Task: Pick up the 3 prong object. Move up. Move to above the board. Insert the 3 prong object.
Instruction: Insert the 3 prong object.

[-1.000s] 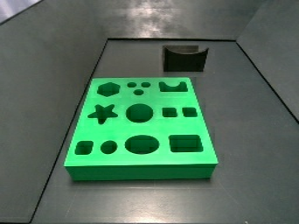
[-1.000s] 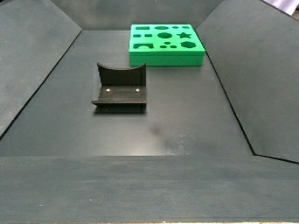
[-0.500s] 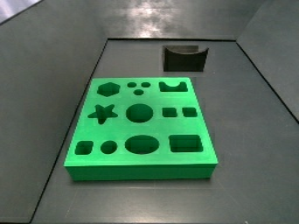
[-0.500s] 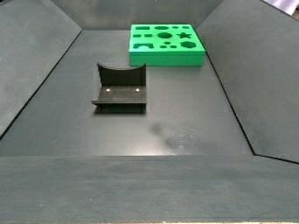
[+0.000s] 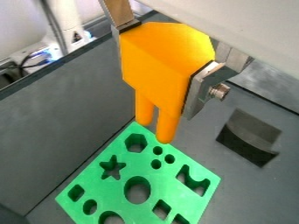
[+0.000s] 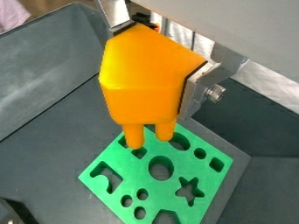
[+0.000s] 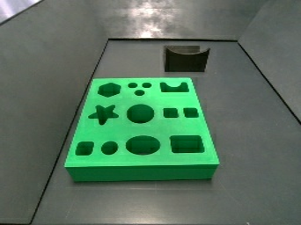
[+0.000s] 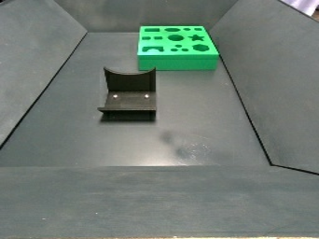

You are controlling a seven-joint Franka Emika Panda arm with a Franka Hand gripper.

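Note:
My gripper [image 5: 163,66] is shut on the 3 prong object [image 5: 163,74], an orange-yellow block with prongs pointing down; it also shows in a wrist view [image 6: 142,79]. It hangs well above the green board [image 5: 140,188], which lies below the prongs in both wrist views [image 6: 158,179]. The silver fingers [image 6: 197,87] press the block's sides. In both side views the board [image 7: 143,127] [image 8: 178,47] lies on the dark floor, and neither the gripper nor the block shows there.
The dark fixture with a curved notch stands on the floor apart from the board [image 7: 186,58] [image 8: 129,93], and shows in a wrist view [image 5: 251,136]. Sloped dark walls enclose the floor [image 8: 187,140].

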